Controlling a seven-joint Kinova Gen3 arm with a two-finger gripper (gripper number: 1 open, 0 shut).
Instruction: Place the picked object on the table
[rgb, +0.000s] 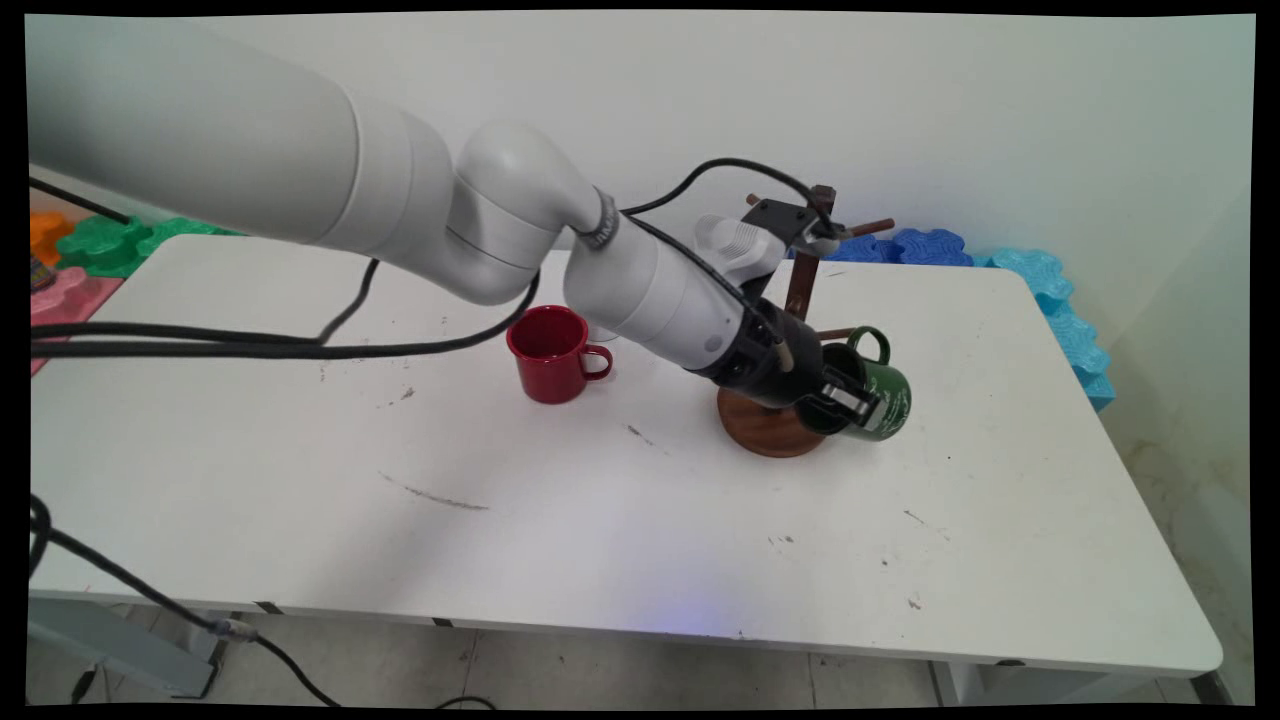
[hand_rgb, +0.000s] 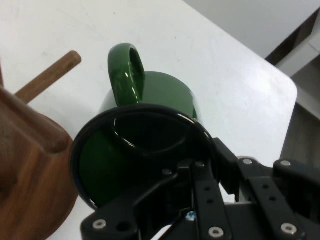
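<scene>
— Jaws, then: released or clenched?

— Clenched on the rim of the green enamel mug (rgb: 872, 395), one finger inside the mouth, the other against the outer wall. Plain enough in the hand view, with black linkage straddling the dark rim of that mug (hand_rgb: 150, 115).

— Whereabouts of the mug?

— Tipped on its side, mouth toward the arm, handle (rgb: 870, 342) uppermost. Just beside the round base (rgb: 765, 425) of the wooden mug tree, on the base's right in the main view. Held above the white worktop (rgb: 600, 520), by how much: cannot tell.

— And relative to the pegs?

— Close to the lowest peg (rgb: 838, 333), roughly level with the handle. Seen from the hand, peg tip (hand_rgb: 47, 75) and handle loop (hand_rgb: 127, 70) apart, bare worktop between, not threaded.

— Anything else nearby?

— Red mug (rgb: 550, 352) upright, well apart to the left of the tree. Blue foam tiles (rgb: 930, 245) along the far edge, by the wall. Upper pegs and post (rgb: 800, 290) partly hidden behind the wrist.

— Handling advice, as a judgement?

— Probably a slick, thin wall, so worth keeping the pinch square across the rim and firm, with no twisting about the grip. Better slow than quick this close to the tree: little room between mug, base and peg. Best to watch the handle loop through the hand camera, though the main view shows it too. Risk, if careless: a knock on the peg, a mug turning in the pinch, or a nudged tree.
</scene>
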